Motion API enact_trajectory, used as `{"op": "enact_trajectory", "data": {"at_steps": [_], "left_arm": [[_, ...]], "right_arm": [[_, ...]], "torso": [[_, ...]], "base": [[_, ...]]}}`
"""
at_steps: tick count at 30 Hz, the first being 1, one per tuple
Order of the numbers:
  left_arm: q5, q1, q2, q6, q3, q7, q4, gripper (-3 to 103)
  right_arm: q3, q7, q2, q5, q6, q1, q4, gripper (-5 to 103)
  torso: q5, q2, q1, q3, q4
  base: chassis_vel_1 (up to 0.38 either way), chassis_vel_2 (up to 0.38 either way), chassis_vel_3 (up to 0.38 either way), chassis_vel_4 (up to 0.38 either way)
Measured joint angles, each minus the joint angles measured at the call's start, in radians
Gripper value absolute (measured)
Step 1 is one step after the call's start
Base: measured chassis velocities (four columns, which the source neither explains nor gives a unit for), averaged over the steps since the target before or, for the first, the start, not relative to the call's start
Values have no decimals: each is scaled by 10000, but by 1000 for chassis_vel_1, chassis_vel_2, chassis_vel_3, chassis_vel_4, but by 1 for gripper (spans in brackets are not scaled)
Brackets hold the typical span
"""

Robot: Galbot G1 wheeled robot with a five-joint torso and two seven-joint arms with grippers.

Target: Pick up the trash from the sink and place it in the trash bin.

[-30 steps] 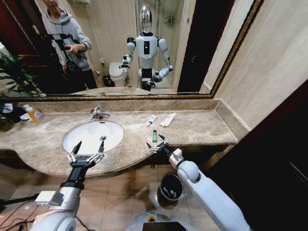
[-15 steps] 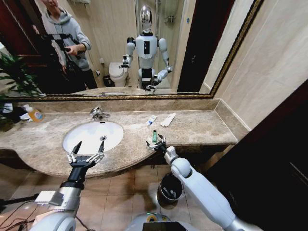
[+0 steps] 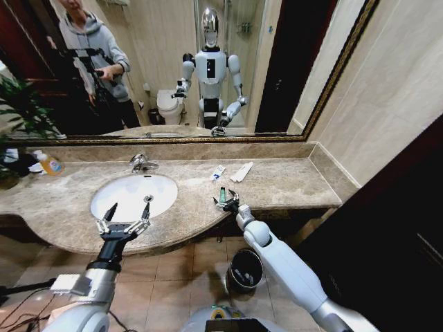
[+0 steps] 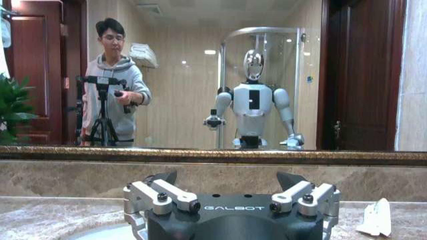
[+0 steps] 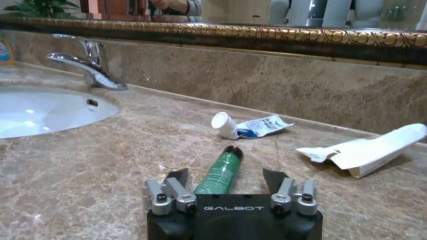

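Right gripper [image 3: 225, 200]: down at the marble counter's front edge, at about 3 o'clock from the sink [image 3: 133, 196]; its fingers stand apart with the green tube between them.
Green tube [image 5: 220, 172]: lies flat on the counter [image 3: 291, 181], its near end between the right gripper's [image 5: 226, 181] spread fingers, its dark cap pointing away toward 12 o'clock; whether the fingers touch it cannot be told.
White mini tube [image 5: 245, 125]: on the counter beyond the green tube, at about 12 o'clock from the gripper, apart from it.
Long white packets [image 5: 365, 148]: flat on the counter at about 2 o'clock from the gripper, well clear of the fingers.
Left gripper [image 3: 123, 225]: hovers over the front rim of the sink at about 6 o'clock of the basin, fingers spread wide, nothing between them.
Trash bin [image 3: 244, 270]: on the tiled floor below the counter, under the right arm.
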Motion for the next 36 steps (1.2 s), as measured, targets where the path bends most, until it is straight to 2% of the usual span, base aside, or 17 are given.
{"op": "enact_trajectory", "data": {"at_steps": [3, 4, 7, 8, 10, 12, 14, 15, 18, 22, 36], "left_arm": [[0, 0, 0, 0, 1, 0, 0, 100], [0, 0, 0, 0, 1, 0, 0, 100], [0, 0, 0, 0, 0, 0, 0, 100], [0, 0, 0, 0, 0, 0, 0, 100], [0, 0, 0, 0, 1, 0, 0, 100], [0, 0, 0, 0, 0, 0, 0, 100], [0, 0, 0, 0, 0, 0, 0, 100], [0, 0, 0, 0, 0, 0, 0, 100], [0, 0, 0, 0, 1, 0, 0, 100], [0, 0, 0, 0, 0, 0, 0, 100], [0, 0, 0, 0, 0, 0, 0, 100]], "right_arm": [[76, -57, -19, 1, 67, -5, -27, 62], [76, -57, -19, 1, 67, -5, -27, 62], [148, -106, -22, 1, 105, -75, -7, 46], [148, -106, -22, 1, 105, -75, -7, 46], [203, -125, -39, 1, 134, -133, 35, 35], [230, -132, -49, 1, 140, -160, 63, 35], [282, -164, -92, 0, 179, -229, 150, 24], [282, -164, -92, 0, 179, -229, 150, 24], [293, -183, -151, -6, 206, -340, 287, 14], [306, -203, -230, -15, 203, -451, 481, 8], [775, -326, -594, 176, 248, -951, 1089, 8]], "torso": [[0, 0, 0, 0, 0], [0, 0, 0, 0, 0], [0, 0, 0, 0, 0], [0, 0, 0, 0, 0], [0, 0, 0, 0, 0], [0, 0, 0, 0, -1], [0, 0, 1, 0, -1], [0, 0, 1, 0, -1], [0, 0, 1, 0, -1], [0, 0, 1, 1, -1], [1, 0, 1, 1, -1]], "base": [[0, 0, 0, 0], [0, 0, 0, 0], [0, 0, 0, 0], [0, 0, 0, 0], [0, 0, 0, 0], [0, 0, 0, 0], [0, 0, 0, 0], [0, 0, 0, 0], [0, 0, 0, 0], [0, 0, 0, 0], [0, 0, 0, 0]]}}
